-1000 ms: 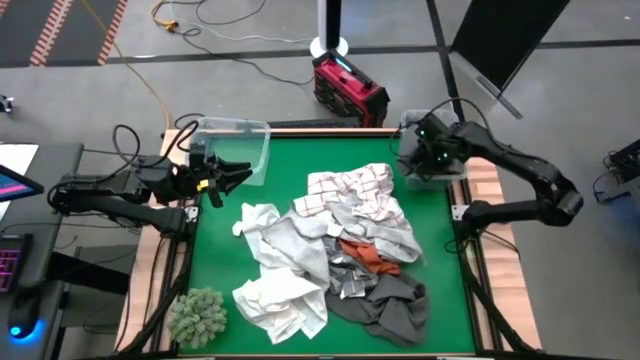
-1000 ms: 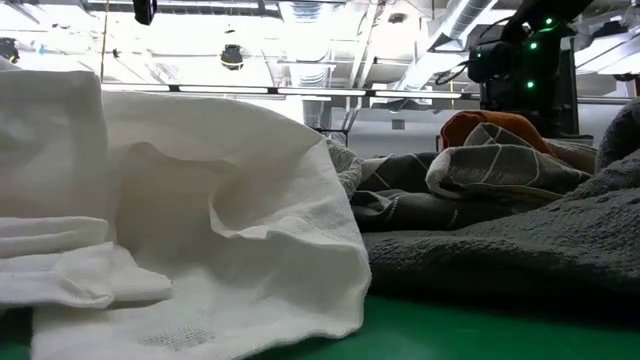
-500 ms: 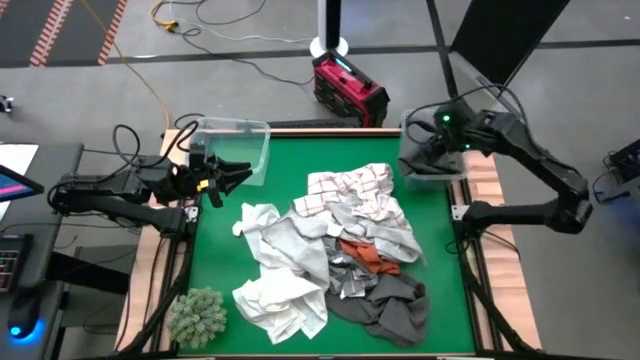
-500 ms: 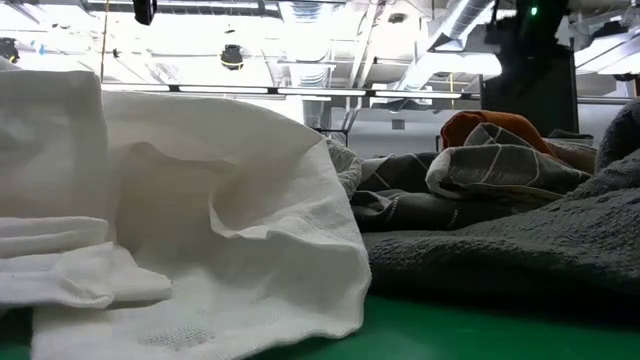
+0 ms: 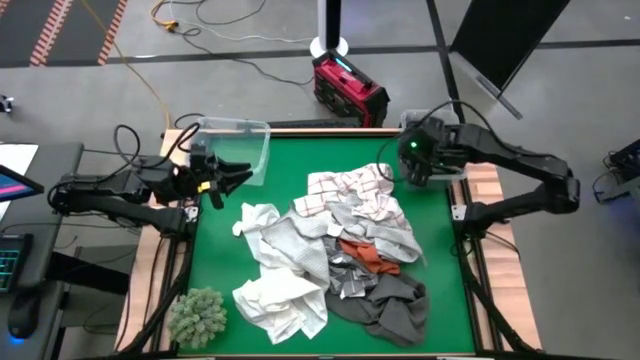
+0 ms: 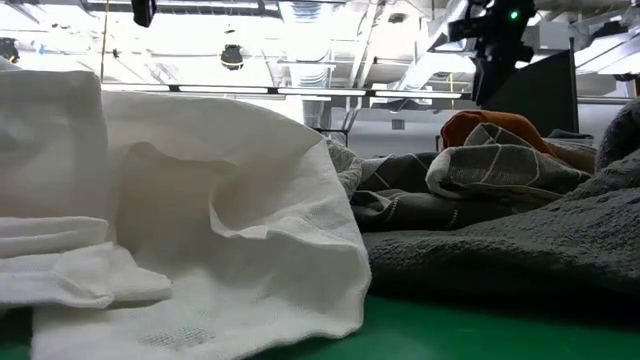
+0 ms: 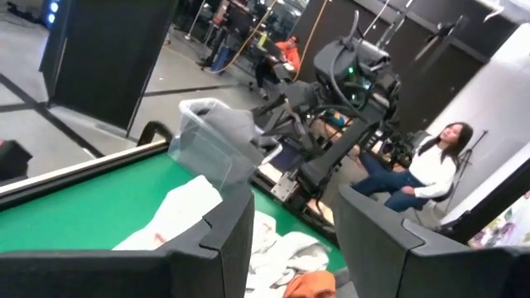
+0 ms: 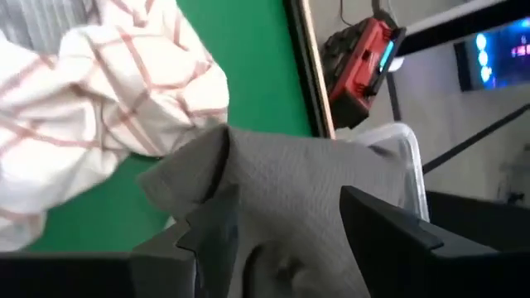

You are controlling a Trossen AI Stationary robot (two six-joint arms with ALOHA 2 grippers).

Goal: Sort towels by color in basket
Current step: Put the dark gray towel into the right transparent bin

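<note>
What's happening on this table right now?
A two-armed robot is sorting a heap of towels on a green table. The right gripper is at the table's far right corner by a clear bin, its fingers open over a grey towel lying beneath them. The left gripper hovers open and empty beside the other clear bin at the far left. Most towels, including the checked one and the rust-orange one, are unsorted.

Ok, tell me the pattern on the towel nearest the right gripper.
Plain grey, no pattern; right wrist view.
</note>
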